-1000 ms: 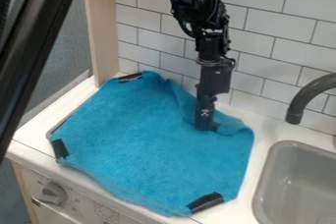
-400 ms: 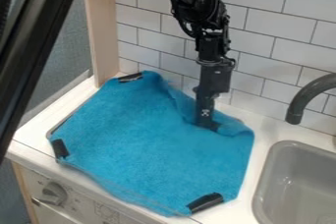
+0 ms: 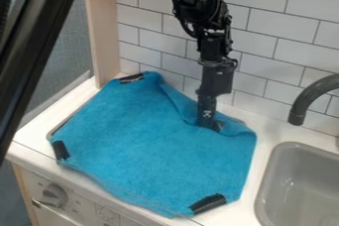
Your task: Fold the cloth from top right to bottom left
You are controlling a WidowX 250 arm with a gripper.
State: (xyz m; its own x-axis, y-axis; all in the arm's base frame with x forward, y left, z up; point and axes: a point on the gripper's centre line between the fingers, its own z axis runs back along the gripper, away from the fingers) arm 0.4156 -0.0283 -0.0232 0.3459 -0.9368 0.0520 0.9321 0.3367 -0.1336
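One blue cloth lies spread over the pale surface, taking up the middle and lower left of the frame. Its upper right edge is rumpled, with a crease running from near its top corner down to the gripper and a raised fold of cloth just right of the gripper. The black gripper points down, right of the frame's centre, its tip against the cloth at that rumpled edge; I cannot tell whether it is open or closed, or whether it pinches the fabric. The black arm comes in from the top edge of the frame. Three black strips sit at the cloth's edges: an upper strip at the top corner, a left strip, and a lower strip at the bottom right. A grey sink is set into the surface at lower right, with a dark grey tap above it. White wall tiles stand behind, beside an upright wooden post at upper left. A knob is on the front panel at lower left, and a dark bar slants across the frame's left side.
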